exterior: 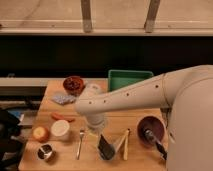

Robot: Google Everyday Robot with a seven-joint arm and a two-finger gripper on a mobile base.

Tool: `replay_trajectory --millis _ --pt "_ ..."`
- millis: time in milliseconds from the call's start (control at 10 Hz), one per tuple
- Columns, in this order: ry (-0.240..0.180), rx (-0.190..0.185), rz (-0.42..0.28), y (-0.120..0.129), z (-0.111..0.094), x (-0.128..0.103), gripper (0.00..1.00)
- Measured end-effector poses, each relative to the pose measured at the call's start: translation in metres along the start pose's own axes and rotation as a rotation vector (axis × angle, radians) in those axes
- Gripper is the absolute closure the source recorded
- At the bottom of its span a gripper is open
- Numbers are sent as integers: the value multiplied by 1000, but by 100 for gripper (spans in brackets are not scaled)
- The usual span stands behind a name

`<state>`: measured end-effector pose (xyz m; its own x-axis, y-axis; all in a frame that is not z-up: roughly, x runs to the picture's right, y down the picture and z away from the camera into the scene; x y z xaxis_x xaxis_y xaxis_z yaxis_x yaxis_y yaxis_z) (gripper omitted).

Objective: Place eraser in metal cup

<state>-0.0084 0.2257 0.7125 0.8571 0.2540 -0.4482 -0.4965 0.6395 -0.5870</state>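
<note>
Now | gripper (98, 129) just above eraser (105, 147) | jaws: cannot tell | metal cup (45, 151) front-left, apart

Worktop (140, 161) fills the lower half of the frame. Down in the lower left corner sits the metal cup (45, 151). Just above it there's a round fruit (40, 133), with the tub (60, 130) tight against its right side. Moving right along the front, we have the fork (80, 143), then the eraser (105, 147) at lower centre, then a stick (125, 144) just beside it. The tool (96, 129) hangs just up and left of the eraser, between fork and eraser. At far right is the right-hand bowl (150, 131). Along the back, the back bowl (74, 84) sits left, with the tray (129, 79) to its right.
</note>
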Motion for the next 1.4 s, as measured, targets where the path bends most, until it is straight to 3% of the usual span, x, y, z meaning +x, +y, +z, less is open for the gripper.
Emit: replay_trajectory --millis 100,200,700,800,1400 --pt "10 -9 9 -1 2 2 22" --pt "28 -21 17 -1 6 7 30" --pt "22 -8 20 4 -3 10 80" --pt "17 -4 21 4 -6 11 85" --pt "-65 63 5 0 -49 12 86"
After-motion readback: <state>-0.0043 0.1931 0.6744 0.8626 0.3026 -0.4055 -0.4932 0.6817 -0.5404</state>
